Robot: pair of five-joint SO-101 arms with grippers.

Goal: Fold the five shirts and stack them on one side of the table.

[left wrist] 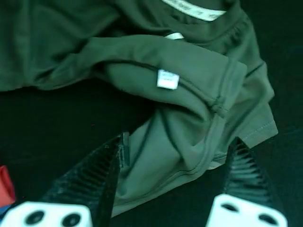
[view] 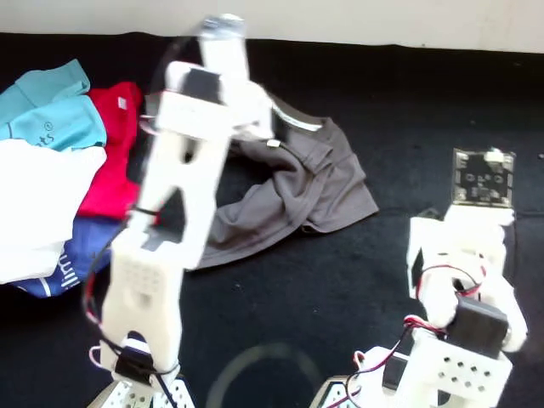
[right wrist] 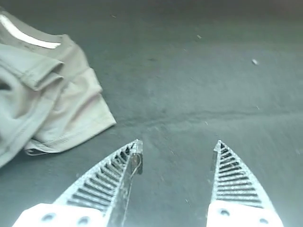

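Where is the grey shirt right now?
In the high view, the grey shirt lies crumpled mid-table, just right of the shirt pile, beneath the open left gripper.

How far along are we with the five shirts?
Nothing looks folded yet. The teal shirt, red shirt, white shirt and blue shirt lie heaped at one side; the gray shirt sits crumpled mid-table. The left gripper hangs open over it, the right gripper open over bare table. All five folds and the stack remain.
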